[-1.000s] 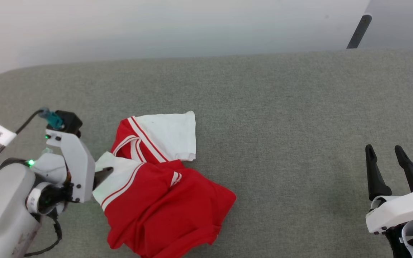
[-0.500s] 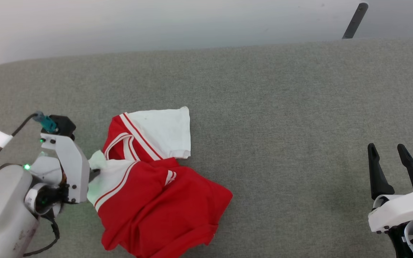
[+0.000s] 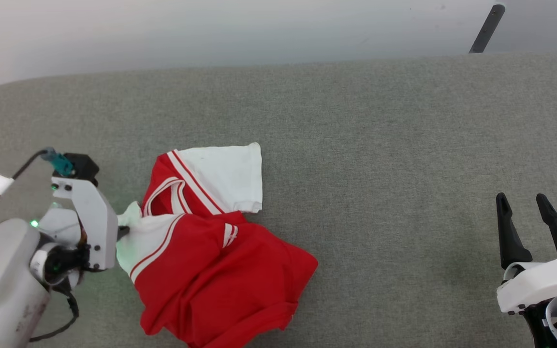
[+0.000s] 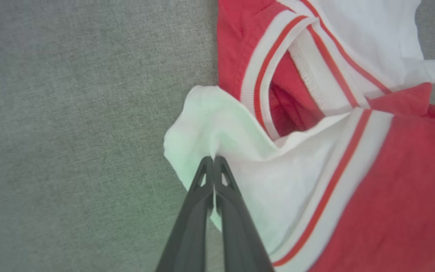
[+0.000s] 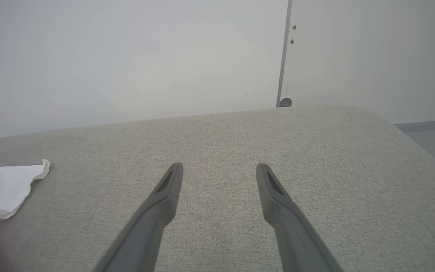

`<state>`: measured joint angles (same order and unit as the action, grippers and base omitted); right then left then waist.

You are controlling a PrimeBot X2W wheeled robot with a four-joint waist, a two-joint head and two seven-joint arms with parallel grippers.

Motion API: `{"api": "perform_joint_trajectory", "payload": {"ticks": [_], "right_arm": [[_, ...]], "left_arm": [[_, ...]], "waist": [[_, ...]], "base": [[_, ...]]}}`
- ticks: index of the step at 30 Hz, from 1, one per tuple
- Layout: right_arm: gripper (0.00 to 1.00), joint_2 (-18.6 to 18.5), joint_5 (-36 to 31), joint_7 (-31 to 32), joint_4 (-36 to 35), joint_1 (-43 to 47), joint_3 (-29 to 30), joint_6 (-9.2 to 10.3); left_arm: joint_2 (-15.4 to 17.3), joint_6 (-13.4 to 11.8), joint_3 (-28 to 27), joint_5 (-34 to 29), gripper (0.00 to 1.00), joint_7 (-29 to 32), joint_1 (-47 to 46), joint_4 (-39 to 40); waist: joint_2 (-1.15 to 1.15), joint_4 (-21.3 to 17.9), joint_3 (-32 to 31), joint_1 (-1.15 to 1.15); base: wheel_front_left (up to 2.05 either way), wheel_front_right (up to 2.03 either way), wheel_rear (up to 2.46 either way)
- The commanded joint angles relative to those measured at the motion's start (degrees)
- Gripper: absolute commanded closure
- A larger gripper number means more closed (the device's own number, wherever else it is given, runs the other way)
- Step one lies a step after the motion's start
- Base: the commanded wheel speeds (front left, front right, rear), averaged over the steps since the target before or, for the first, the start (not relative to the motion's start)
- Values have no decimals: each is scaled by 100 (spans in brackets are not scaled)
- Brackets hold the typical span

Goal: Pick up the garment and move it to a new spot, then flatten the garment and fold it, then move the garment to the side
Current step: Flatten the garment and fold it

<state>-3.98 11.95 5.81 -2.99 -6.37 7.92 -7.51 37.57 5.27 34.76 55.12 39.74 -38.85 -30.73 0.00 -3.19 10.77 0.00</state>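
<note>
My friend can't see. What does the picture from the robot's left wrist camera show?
The left gripper has its dark fingers pinched shut on the edge of a white sleeve of the crumpled red garment, which lies on a grey fabric surface.

Open grey cushion [image 3: 394,193] stretches from the crumpled garment [image 3: 220,280] to the right hand [image 3: 520,197], well apart.
</note>
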Motion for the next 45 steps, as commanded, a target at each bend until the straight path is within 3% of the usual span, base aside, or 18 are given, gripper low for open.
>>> {"api": "perform_joint_trajectory", "payload": {"ticks": [1,11,21,30,40,41,42,43,44,45], "right_arm": [[0,-2,-39,-2,-14,-2,6,4],[0,-9,-59,14,1,38,53,4],[0,16,-59,23,-4,64,46,4],[0,31,-34,6,29,43,20,4],[0,27,-19,10,90,59,34,4],[0,19,-25,19,95,64,21,4],[0,7,-30,28,101,74,1,4],[0,-5,-27,44,109,85,-19,4],[0,-22,-26,49,116,102,-37,4],[0,-39,-29,65,115,119,-61,4]], "left_arm": [[49,-32,-30,28,100,-30,-73,19],[423,-407,-171,-69,100,5,20,450],[961,-1254,-297,57,100,461,596,986],[1196,-2003,-434,484,100,876,1480,1561],[1114,-2243,-541,736,100,783,1952,1927],[1095,-2244,-590,738,68,691,1950,1955],[1077,-2252,-626,745,56,613,1948,1980],[1069,-2236,-650,727,32,534,1951,2012],[1053,-2228,-691,717,0,445,1955,2043],[1014,-2238,-748,767,0,359,1973,2069]], "waist": [[0,6,-7,0],[0,100,-63,0],[0,190,-110,0],[0,201,-107,0],[0,296,-180,0],[0,319,-209,0],[0,343,-244,0],[0,369,-286,0],[0,398,-332,0],[0,431,-383,0]], "base": [[0,0,0],[0,0,0],[0,0,0],[0,0,0],[0,0,0],[0,0,0],[0,0,0],[0,0,0],[0,0,0],[0,0,0]]}}
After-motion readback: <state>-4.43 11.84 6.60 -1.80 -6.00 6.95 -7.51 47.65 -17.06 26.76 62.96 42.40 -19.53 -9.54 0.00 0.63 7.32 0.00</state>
